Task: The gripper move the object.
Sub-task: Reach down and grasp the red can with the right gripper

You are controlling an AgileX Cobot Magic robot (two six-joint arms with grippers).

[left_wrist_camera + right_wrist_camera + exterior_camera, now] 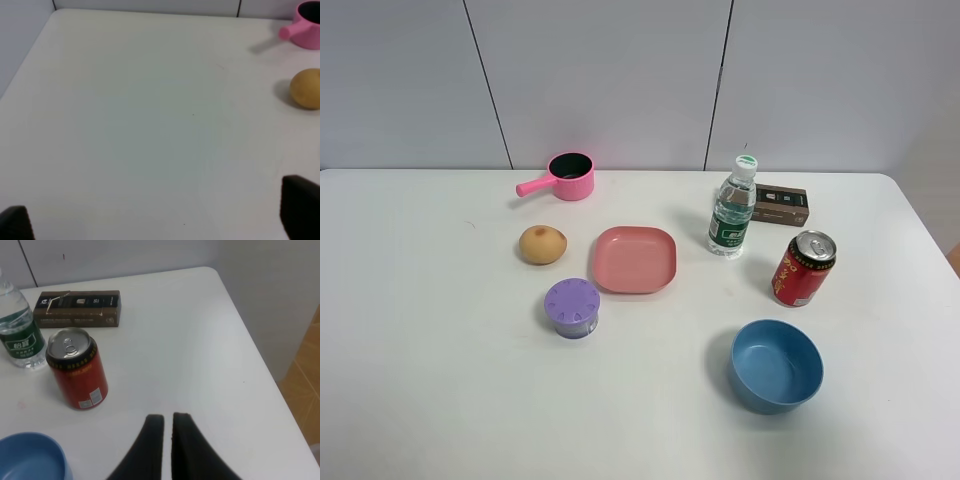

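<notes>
The red drink can [804, 268] with a silver top stands upright on the white table at the right, between the water bottle and the blue bowl. In the right wrist view the can [77, 368] stands ahead of my right gripper [167, 420] and off to one side. The gripper's two black fingers are pressed almost together, empty, apart from the can. My left gripper [157, 217] is open and empty over bare table; only its two fingertips [300, 205] show. Neither arm shows in the exterior high view.
A clear green-labelled water bottle [732, 207] and a brown box [781, 204] stand behind the can. A blue bowl [776, 365] sits in front of it. A pink plate [635, 259], a purple lidded container [572, 307], a potato [542, 244] and a pink pot [570, 176] lie left of centre.
</notes>
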